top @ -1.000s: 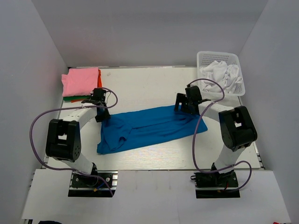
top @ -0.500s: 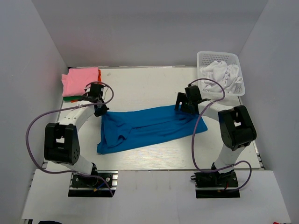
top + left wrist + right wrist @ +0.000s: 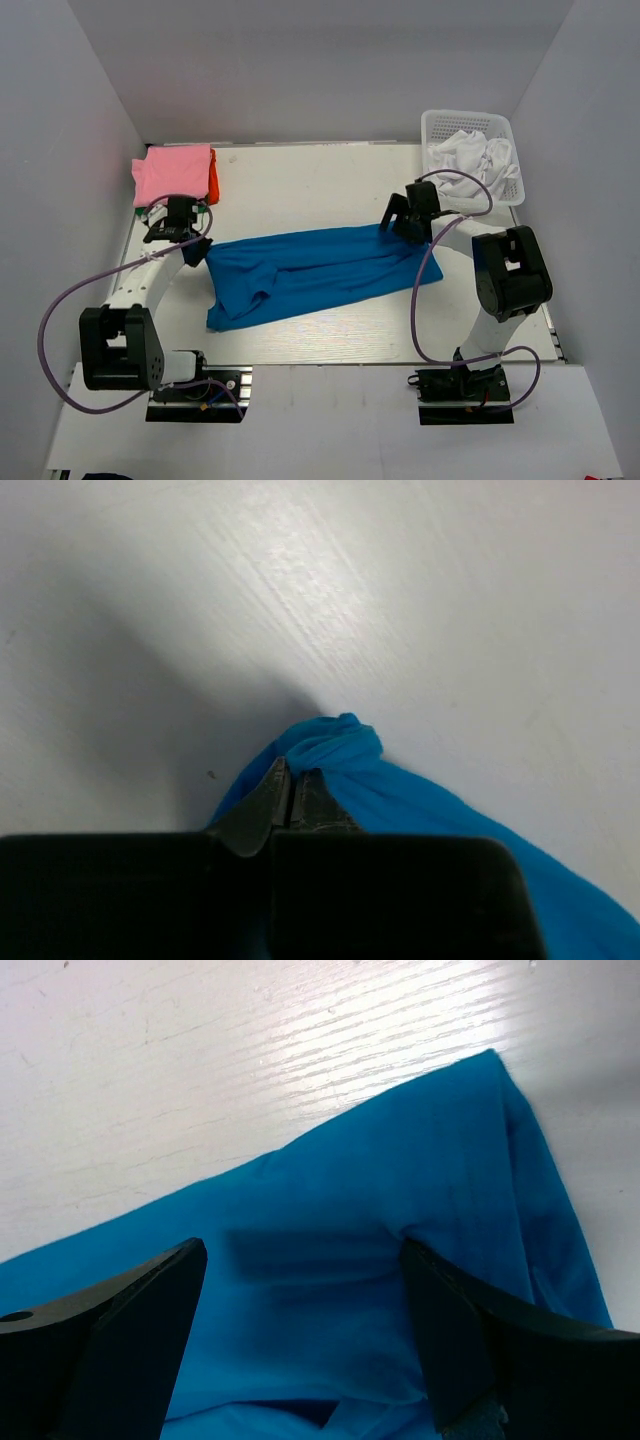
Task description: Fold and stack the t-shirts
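Top view of a white surface (image 3: 330, 340) with two robot arms at its near edge. A bright blue t-shirt (image 3: 310, 272) lies loosely spread across the middle, running from 8 o'clock to 2 o'clock, with folds near its 8 o'clock end. The left fingers (image 3: 275, 805) are pressed together, pinching a bunched corner of the blue cloth at the shirt's 9 o'clock end. The right fingers (image 3: 140, 1320) are spread wide over the shirt's 2 o'clock corner, gripping nothing; whether they touch the cloth is unclear. A folded pink t-shirt (image 3: 172, 172) tops a stack at 10 o'clock, and a white basket (image 3: 440, 120) sits at 1 o'clock. The step looks like flattening before folding. The right fingers should close on the very corner. Both arms should then draw apart evenly and low, keeping the cloth away from the stack.
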